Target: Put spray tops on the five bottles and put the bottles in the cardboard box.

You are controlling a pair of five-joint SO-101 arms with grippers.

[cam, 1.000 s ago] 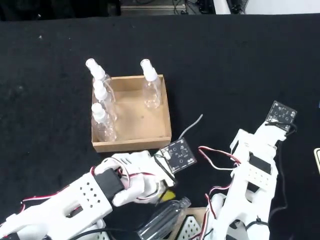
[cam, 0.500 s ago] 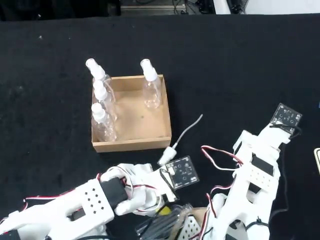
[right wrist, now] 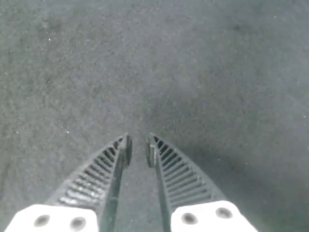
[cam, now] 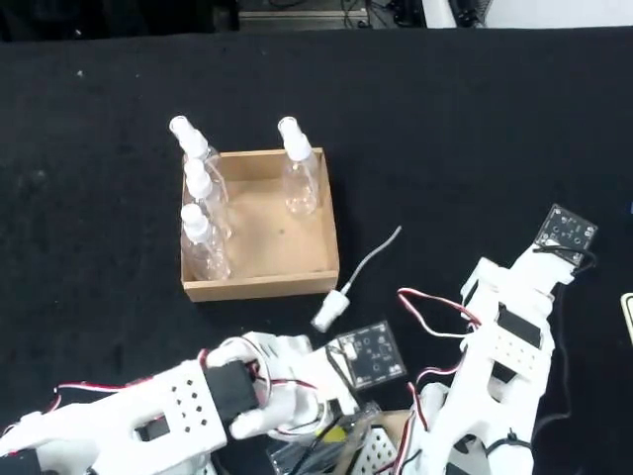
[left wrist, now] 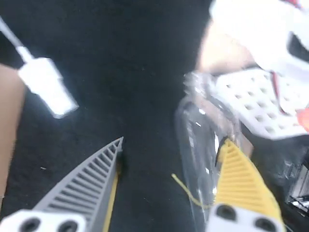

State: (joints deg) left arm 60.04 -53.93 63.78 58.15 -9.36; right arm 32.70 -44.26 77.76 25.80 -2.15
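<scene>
In the high view, the cardboard box (cam: 331,213) sits left of centre on the black surface (cam: 475,119). Three capped bottles (cam: 203,193) stand along its left wall and a fourth capped bottle (cam: 300,173) stands in its upper right corner. A loose spray top (cam: 331,310) lies on the surface just below the box's lower right corner, its thin tube (cam: 376,255) running up and to the right. The left arm (cam: 183,411) lies across the lower left of the frame, with an uncapped bottle (cam: 307,453) on its side at the bottom edge by the arm's tip. The right arm (cam: 499,346) lies at the lower right. In the left wrist view, the left hand (left wrist: 174,141) is spread wide and released. The uncapped bottle (left wrist: 200,140) lies between the fingers, against the yellow finger (left wrist: 239,179) and apart from the grey finger (left wrist: 94,186). The loose spray top (left wrist: 46,89) lies farther off on the surface. In the right wrist view, the right hand (right wrist: 138,140) is clenched almost tip to tip, with nothing in it, over the black surface (right wrist: 217,63).
</scene>
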